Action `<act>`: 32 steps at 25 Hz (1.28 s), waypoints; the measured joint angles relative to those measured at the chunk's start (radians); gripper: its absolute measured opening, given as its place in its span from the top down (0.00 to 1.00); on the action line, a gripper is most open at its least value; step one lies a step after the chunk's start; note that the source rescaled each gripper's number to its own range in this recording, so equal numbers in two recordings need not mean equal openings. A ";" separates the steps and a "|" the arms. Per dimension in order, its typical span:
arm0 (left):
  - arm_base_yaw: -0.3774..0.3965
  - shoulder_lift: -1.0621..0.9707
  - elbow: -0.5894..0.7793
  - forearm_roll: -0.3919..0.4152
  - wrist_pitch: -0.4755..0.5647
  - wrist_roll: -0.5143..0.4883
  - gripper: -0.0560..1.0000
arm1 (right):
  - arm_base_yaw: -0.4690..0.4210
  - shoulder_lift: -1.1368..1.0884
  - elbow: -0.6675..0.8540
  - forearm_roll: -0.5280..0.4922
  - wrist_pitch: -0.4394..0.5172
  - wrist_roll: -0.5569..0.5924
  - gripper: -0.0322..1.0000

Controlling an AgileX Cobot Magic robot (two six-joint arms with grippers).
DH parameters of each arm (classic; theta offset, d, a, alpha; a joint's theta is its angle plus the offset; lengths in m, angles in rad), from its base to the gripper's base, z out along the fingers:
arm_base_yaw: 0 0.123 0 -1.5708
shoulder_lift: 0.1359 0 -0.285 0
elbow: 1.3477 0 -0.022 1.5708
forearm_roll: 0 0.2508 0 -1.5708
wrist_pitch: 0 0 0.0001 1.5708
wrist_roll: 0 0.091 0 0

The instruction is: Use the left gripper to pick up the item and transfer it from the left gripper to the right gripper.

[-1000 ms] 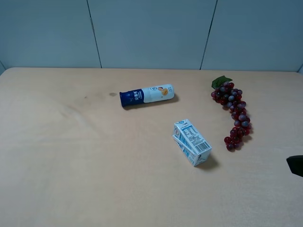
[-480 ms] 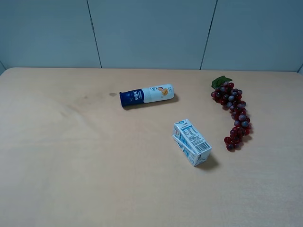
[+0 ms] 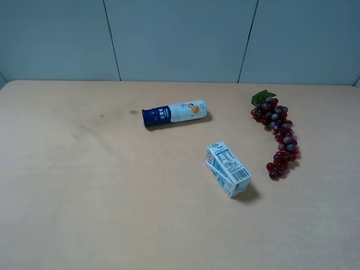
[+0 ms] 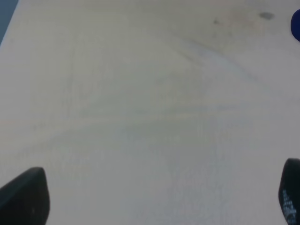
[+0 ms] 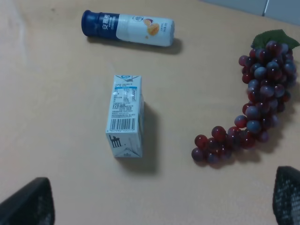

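The item, a small white-and-blue drink carton (image 3: pixel 228 169), lies on its side on the table, right of the middle, barcode end toward the front. It also shows in the right wrist view (image 5: pixel 125 115), lying ahead of my right gripper (image 5: pixel 158 199), whose two black fingertips (image 5: pixel 28 204) stand wide apart and empty. My left gripper (image 4: pixel 158 201) is open and empty too, its fingertips (image 4: pixel 26 197) spread over bare table; the carton is out of that view. Neither arm shows in the exterior view.
A white-and-blue bottle (image 3: pixel 174 113) lies on its side behind the carton and shows in the right wrist view (image 5: pixel 127 28). A bunch of red grapes (image 3: pixel 278 135) lies right of the carton. The tan table (image 3: pixel 84 197) ends at a grey wall behind.
A black piece of the right arm at the right edge of the exterior view one second ago has left the view. The carton, bottle and grapes have not moved.
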 joint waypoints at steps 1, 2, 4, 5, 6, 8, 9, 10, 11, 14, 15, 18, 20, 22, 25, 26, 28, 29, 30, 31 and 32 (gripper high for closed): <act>0.000 0.000 0.000 0.000 0.000 0.000 0.03 | -0.004 0.000 0.000 0.000 0.000 0.000 0.00; 0.000 0.000 0.000 0.000 0.000 0.000 0.03 | -0.019 0.000 0.000 0.001 0.000 0.000 0.00; 0.000 0.000 0.000 0.000 0.000 0.000 0.03 | -0.069 -0.007 0.000 0.002 0.000 0.000 0.00; 0.000 0.000 0.000 0.000 0.000 0.000 0.03 | -0.108 -0.015 0.000 0.002 -0.001 0.000 0.00; 0.000 0.000 0.000 0.000 0.000 0.000 0.03 | -0.155 -0.024 0.000 0.002 -0.001 0.000 0.00; 0.000 0.000 0.000 0.000 0.000 0.000 0.03 | -0.259 -0.030 0.000 0.003 -0.001 0.000 0.00; 0.000 0.000 0.000 0.000 0.000 0.000 0.03 | -0.317 -0.030 0.001 0.003 -0.001 0.000 0.00; 0.000 0.000 0.000 0.000 0.000 0.000 0.03 | -0.376 -0.030 0.001 0.003 -0.001 0.000 0.00; 0.000 0.000 0.000 0.000 0.000 0.000 0.03 | -0.435 -0.030 0.001 0.006 -0.001 0.000 0.00; 0.000 0.000 0.000 0.000 0.000 0.000 0.03 | -0.571 -0.030 0.001 0.010 -0.001 0.000 0.00; 0.000 0.000 0.000 0.000 0.000 0.000 0.03 | -0.599 -0.030 0.001 0.011 -0.001 0.000 0.00; 0.000 0.000 0.000 0.000 0.000 0.000 0.03 | -0.648 -0.030 0.001 0.011 -0.001 0.000 0.00; 0.000 0.000 0.000 0.000 0.000 0.000 0.03 | -0.650 -0.030 0.001 0.013 -0.001 0.000 0.00; 0.000 0.000 0.000 0.000 0.000 0.000 0.03 | -0.650 -0.030 0.001 0.014 -0.001 0.000 0.00; 0.000 0.000 0.000 0.000 0.000 0.000 0.03 | -0.650 -0.030 0.001 0.014 -0.001 0.000 0.00; 0.000 0.000 0.000 0.000 0.000 0.000 0.03 | -0.650 -0.030 0.001 0.014 -0.001 0.000 0.00; 0.000 0.000 0.000 0.000 0.000 0.000 0.03 | -0.650 -0.030 0.001 0.014 -0.001 0.000 0.00; 0.000 0.000 0.000 0.000 0.000 0.000 0.03 | -0.650 -0.030 0.001 0.014 -0.001 0.000 0.00; 0.000 0.000 0.000 0.000 0.000 0.000 0.03 | -0.650 -0.030 0.001 0.014 -0.001 0.000 0.00; 0.000 0.000 0.000 0.000 0.000 0.000 0.03 | -0.650 -0.030 0.001 0.014 -0.001 0.000 0.00; 0.000 0.000 0.000 0.000 0.000 0.000 0.03 | -0.650 -0.030 0.001 0.014 -0.001 0.000 0.00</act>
